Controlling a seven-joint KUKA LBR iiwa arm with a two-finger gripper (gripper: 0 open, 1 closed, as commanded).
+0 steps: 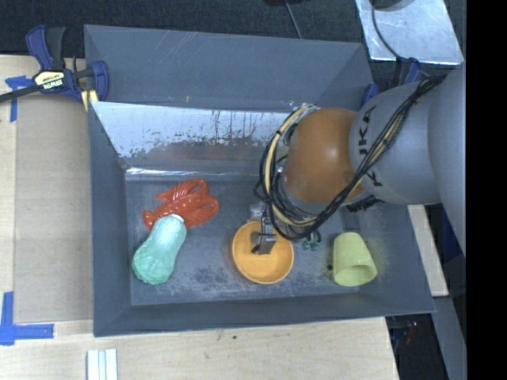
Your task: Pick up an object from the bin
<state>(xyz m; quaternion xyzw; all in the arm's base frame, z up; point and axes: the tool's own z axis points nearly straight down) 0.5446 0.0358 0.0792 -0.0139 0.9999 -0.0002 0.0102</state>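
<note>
Now end effector in round shallow orange bowl; grip state unclear.

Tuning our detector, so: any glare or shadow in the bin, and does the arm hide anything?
Camera view: pale sheen across the bin's back wall; no hard shadows on its floor; the arm's orange cover hides the right rear corner, and the gripper overlaps the orange bowl; the yellow-green cup shows whole.
</note>
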